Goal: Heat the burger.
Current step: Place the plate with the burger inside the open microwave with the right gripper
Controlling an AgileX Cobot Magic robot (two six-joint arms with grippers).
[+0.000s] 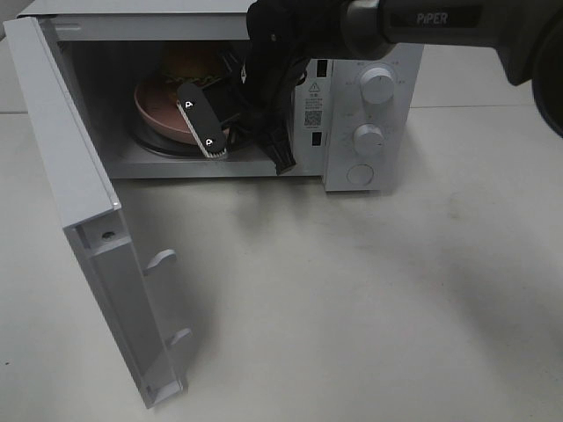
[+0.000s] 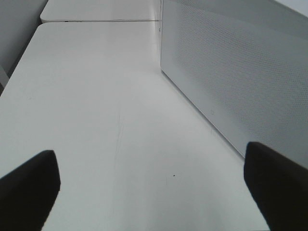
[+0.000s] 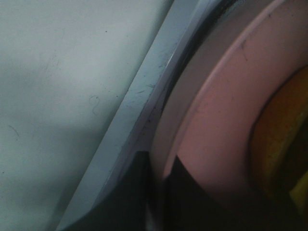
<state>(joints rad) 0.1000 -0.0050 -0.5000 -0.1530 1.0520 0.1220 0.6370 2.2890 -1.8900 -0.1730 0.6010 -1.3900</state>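
One burger (image 1: 187, 61) on pink plate (image 1: 157, 111)

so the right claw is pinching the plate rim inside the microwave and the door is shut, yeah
No, the door is open, swung wide, as the exterior high view shows. The rest is right: the right claw pinches the plate rim inside the microwave.

You have a white surface (image 1: 369, 299) carrying a white microwave (image 1: 369, 123) at twelve o'clock, its door (image 1: 88, 220) swung toward eight o'clock.
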